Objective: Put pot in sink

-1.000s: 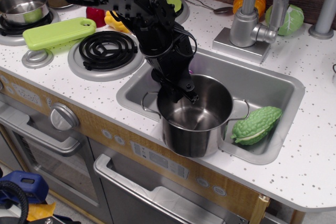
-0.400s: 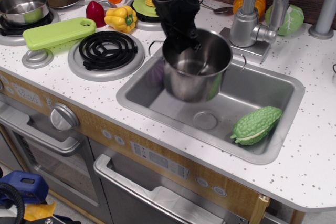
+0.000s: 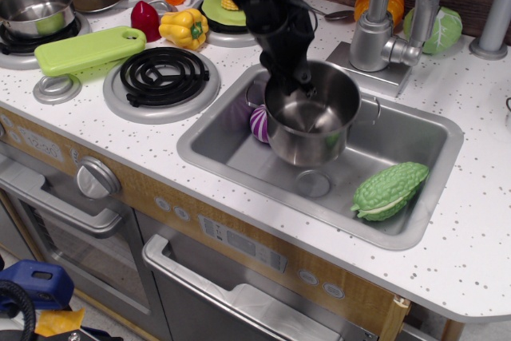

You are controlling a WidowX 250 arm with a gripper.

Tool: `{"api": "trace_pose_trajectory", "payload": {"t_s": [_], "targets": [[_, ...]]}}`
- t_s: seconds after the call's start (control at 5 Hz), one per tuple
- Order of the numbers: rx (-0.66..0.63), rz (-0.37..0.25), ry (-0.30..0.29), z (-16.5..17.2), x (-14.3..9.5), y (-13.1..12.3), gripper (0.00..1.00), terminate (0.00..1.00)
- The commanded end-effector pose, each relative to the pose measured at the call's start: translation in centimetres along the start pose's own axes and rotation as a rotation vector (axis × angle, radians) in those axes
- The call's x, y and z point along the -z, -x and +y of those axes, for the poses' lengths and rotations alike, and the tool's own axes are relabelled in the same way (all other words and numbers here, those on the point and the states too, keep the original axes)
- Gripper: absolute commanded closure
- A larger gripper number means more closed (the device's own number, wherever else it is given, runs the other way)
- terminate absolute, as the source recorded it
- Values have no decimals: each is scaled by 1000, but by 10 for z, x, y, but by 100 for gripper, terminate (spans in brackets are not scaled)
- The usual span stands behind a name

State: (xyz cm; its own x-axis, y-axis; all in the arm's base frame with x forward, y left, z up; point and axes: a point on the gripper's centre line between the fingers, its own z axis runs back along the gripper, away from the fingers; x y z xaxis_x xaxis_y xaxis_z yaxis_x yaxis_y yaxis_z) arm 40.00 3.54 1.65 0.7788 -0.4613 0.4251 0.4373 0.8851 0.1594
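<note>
The shiny steel pot [image 3: 307,129] hangs inside the sink [image 3: 239,157], over its back middle, close to or on the basin floor just behind the drain [image 3: 313,184]. My black gripper [image 3: 292,77] reaches down from the upper left and is shut on the pot's back-left rim. One wire handle [image 3: 373,105] shows at the pot's right side. The pot is upright and holds nothing.
A green bitter gourd [image 3: 390,189] lies in the sink's right front corner. A purple object [image 3: 260,123] sits in the sink left of the pot. The faucet [image 3: 383,29] stands behind. Stove burner [image 3: 164,77], green board [image 3: 84,49], small steel pot [image 3: 36,9] and toy vegetables are left.
The pot was swung from the sink's front edge to the back, then lowered deeper into the basin and slightly right. The purple object has come into view.
</note>
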Motion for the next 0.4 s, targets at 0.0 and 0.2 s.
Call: {"api": "trace_pose_trajectory", "payload": {"t_s": [0.0,0.2], "targets": [[-72,-67,3,-3,2,4,0,0],[-72,-67,3,-3,2,4,0,100]]}}
